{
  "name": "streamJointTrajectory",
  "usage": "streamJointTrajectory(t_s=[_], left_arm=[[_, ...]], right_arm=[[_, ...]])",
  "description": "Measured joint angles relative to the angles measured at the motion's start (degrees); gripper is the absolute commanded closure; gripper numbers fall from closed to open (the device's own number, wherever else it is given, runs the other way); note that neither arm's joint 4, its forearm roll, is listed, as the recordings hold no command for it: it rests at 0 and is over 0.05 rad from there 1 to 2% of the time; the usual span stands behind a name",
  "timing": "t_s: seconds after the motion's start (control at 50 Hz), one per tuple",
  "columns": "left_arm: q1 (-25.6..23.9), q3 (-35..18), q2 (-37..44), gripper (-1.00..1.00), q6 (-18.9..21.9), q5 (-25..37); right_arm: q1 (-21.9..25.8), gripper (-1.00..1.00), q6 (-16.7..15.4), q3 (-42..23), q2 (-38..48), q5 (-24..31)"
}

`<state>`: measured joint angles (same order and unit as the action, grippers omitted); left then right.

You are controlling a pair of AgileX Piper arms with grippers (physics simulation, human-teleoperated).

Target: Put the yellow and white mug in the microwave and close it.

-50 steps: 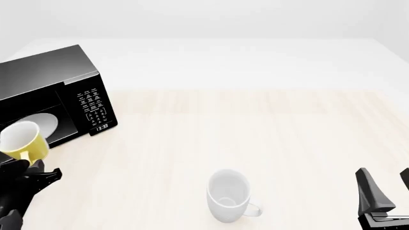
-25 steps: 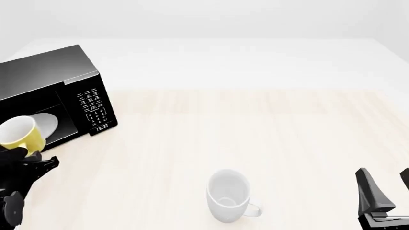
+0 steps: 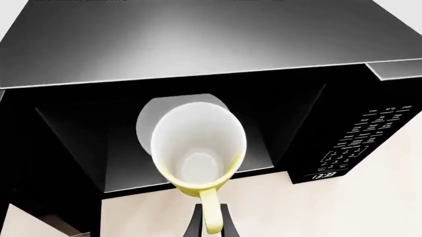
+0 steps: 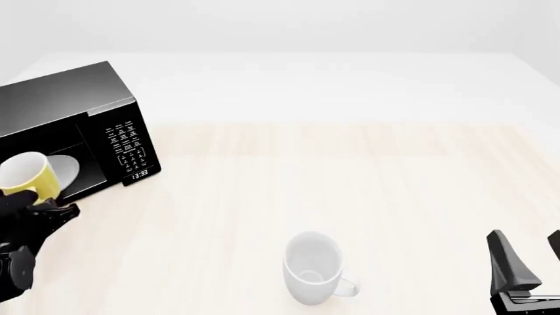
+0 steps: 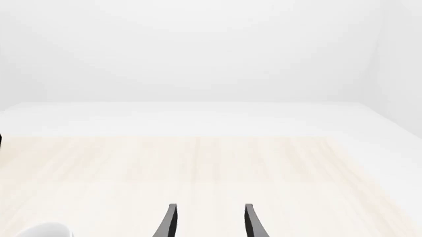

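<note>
The yellow and white mug (image 4: 28, 174) hangs tilted just in front of the open microwave (image 4: 75, 98), its white inside facing the camera. My left gripper (image 4: 37, 205) is under it, shut on the yellow handle. In the left wrist view the mug (image 3: 197, 148) covers much of the round white turntable plate (image 3: 165, 111) inside the black cavity, and the left gripper (image 3: 211, 219) clamps the handle. The keypad (image 3: 366, 140) shows beside the cavity. My right gripper (image 4: 528, 259) stands open at the front right, holding nothing; in its own view the right gripper (image 5: 209, 223) faces bare table.
A larger all-white mug (image 4: 313, 266) stands upright at the front middle of the table, and its rim shows in the right wrist view (image 5: 43, 230). The wooden tabletop (image 4: 350, 177) stretches between the microwave and the right arm.
My left gripper has carried the yellow mug up and forward, closer to the microwave's opening. The right arm and the white mug have not moved.
</note>
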<state>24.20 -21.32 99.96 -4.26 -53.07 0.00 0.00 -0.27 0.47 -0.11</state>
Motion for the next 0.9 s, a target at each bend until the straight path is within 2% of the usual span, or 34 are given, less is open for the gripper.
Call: streamJointTrajectory(t_s=[0.9], left_arm=[[1.9,-11.9,6.2,1.00,-2.4,5.4]], right_arm=[[0.0,-1.00,0.0,0.0,0.0,0.0]])
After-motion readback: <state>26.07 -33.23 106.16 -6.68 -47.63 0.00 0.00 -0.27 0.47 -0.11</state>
